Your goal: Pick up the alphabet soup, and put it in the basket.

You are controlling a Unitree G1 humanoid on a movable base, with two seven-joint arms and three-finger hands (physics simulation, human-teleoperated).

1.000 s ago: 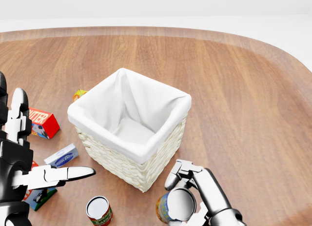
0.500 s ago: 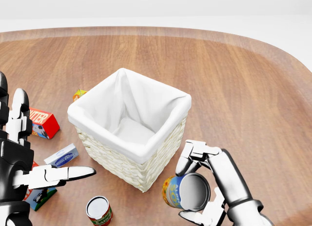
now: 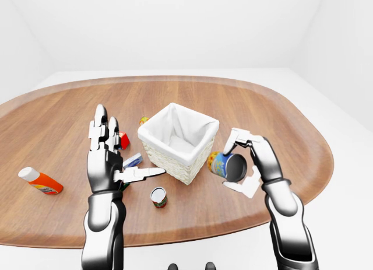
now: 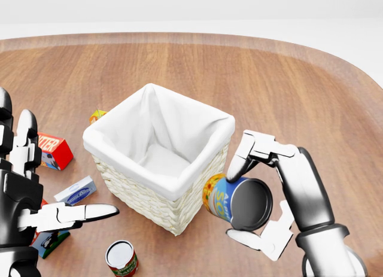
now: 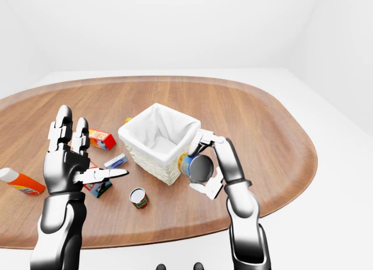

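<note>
In the head view, the right hand [image 4: 263, 193] closes its fingers around one alphabet soup can [image 4: 238, 200], lifted at lower right, just beside the one basket [image 4: 157, 156]. The left hand [image 4: 27, 193] is spread open, empty. One other can [image 4: 121, 258] stands at bottom.

A: Where does the head view look from?

B: High and close, tilted down onto the oval brown wooden table [image 4: 299, 79], with the square woven wicker basket lined in white cloth [image 4: 160, 154] filling its middle.

A: And the two eye views?

B: Farther off and wider, facing the same way, taking in the whole tabletop and the white room. They share nearly everything, the right-eye view slightly offset sideways
</note>
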